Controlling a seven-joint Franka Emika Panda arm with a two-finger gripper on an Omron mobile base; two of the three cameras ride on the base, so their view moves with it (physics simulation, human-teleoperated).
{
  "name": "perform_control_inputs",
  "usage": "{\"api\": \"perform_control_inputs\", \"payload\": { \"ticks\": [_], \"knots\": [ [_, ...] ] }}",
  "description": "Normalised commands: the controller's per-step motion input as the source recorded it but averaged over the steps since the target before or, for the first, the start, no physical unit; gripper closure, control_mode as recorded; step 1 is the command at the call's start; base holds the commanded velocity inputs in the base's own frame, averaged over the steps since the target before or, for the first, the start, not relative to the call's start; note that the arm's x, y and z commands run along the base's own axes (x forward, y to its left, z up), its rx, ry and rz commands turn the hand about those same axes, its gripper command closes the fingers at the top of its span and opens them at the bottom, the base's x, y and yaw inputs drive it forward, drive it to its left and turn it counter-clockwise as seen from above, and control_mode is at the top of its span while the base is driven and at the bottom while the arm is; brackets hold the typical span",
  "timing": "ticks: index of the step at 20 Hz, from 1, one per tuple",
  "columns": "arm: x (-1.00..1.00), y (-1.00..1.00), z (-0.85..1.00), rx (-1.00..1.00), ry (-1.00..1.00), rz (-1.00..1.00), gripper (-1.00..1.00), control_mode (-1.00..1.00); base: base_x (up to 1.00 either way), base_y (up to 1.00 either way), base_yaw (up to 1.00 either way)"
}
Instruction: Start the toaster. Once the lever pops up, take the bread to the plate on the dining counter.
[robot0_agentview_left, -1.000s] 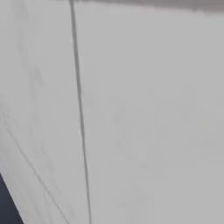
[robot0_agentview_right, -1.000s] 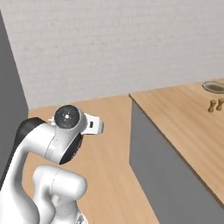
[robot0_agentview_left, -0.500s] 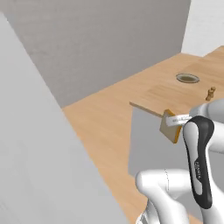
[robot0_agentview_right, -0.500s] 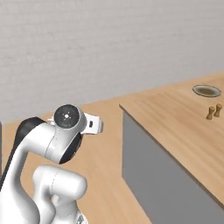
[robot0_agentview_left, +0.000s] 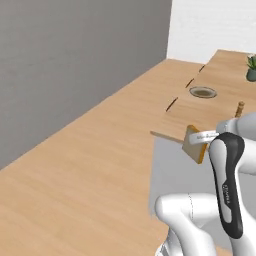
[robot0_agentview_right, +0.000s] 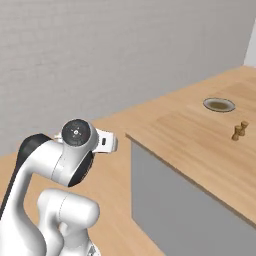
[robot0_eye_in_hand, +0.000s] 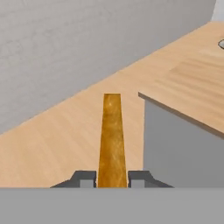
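My gripper (robot0_eye_in_hand: 112, 178) is shut on the bread (robot0_eye_in_hand: 111, 135), a tan slice seen edge-on that stands up between the two fingertips. In the left base view the bread (robot0_agentview_left: 192, 144) is held out in front of the arm by the gripper (robot0_agentview_left: 199, 143), short of the near corner of the dining counter (robot0_agentview_left: 220, 70). The plate (robot0_agentview_right: 219, 104) lies flat, far back on the light wooden dining counter (robot0_agentview_right: 200, 145); it is the same plate (robot0_agentview_left: 202, 92) in the left base view. The toaster is out of view.
A pair of small wooden shakers (robot0_agentview_right: 240, 130) stands on the counter nearer than the plate. A potted plant (robot0_agentview_left: 251, 67) sits at the far right. The counter's grey side panel (robot0_agentview_right: 175, 205) faces the base. A grey wall (robot0_agentview_left: 75, 60) runs along the left, with wooden floor (robot0_agentview_left: 75, 170) between.
Both base views have swung round with the base: in the left one the blank wall gave way to the floor and the counter with the plate. The bread stays held.
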Motion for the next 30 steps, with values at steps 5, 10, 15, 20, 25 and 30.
{"api": "perform_control_inputs", "payload": {
  "ticks": [5,10,15,20,25,30],
  "knots": [
    [0.0,0.0,0.0,0.0,0.0,0.0,1.0,1.0,1.0,1.0,-0.42],
    [0.0,0.0,0.0,0.0,0.0,0.0,1.0,1.0,1.0,1.0,-0.46],
    [0.0,0.0,0.0,0.0,0.0,0.0,1.0,1.0,1.0,0.99,-0.51],
    [0.0,0.0,0.0,0.0,0.0,0.0,1.0,1.0,1.0,0.84,-0.62],
    [0.0,0.0,0.0,0.0,0.0,0.0,1.0,1.0,0.99,0.78,-0.64],
    [0.0,0.0,0.0,0.0,0.0,0.0,1.0,1.0,0.87,0.81,-0.64]
  ]
}}
